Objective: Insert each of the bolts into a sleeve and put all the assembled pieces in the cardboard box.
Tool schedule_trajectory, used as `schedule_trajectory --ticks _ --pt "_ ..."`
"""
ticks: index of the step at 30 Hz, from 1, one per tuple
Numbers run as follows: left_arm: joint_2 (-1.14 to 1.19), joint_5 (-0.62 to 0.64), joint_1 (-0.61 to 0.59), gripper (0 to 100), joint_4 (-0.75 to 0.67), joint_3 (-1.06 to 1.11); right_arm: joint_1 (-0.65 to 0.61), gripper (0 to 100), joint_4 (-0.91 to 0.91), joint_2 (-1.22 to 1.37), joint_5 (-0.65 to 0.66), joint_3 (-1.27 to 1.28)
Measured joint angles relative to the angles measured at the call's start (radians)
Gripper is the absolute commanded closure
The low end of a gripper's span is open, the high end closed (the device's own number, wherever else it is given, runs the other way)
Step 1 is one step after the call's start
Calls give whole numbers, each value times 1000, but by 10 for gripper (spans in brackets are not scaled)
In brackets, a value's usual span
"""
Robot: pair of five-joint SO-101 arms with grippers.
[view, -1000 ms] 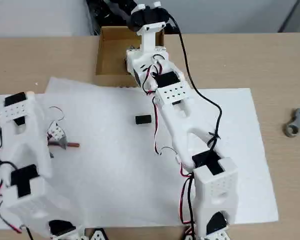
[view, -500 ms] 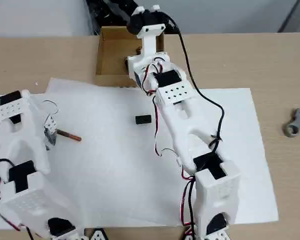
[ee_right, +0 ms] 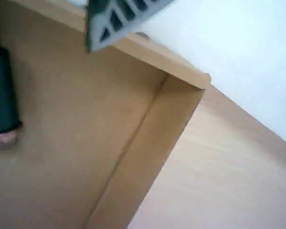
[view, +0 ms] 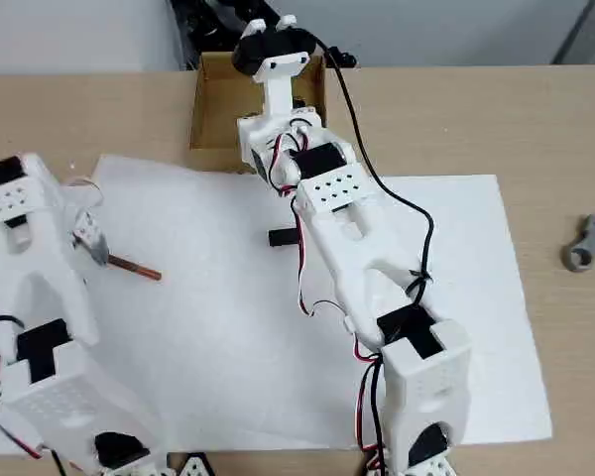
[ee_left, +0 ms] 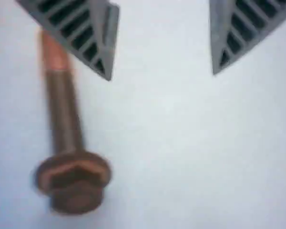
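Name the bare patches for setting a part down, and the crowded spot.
Free: white sheet between bolt and right arm, below the sleeve in the high view; table between sheet and grey part. Crowded: the cardboard box, under the right arm.

The right arm (view: 357, 238) is spanning the sheet (view: 208, 327) from six o'clock to the cardboard box (view: 218, 114) at twelve, covering its three-o'clock side and crowding the sleeve (view: 278, 237). Bare sheet is lying open between the bolt (view: 134, 267) at nine o'clock and that arm.
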Motion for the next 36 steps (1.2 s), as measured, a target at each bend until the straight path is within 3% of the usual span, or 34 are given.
schedule_trajectory --ticks 16,30,36 --pt "29 249 48 837 -21 -44 -2 858 0 0 0 0" --pt "311 262 55 842 -94 -81 -2 858 0 0 0 0" --pt "325 261 58 998 -103 -95 -2 858 0 0 0 0"
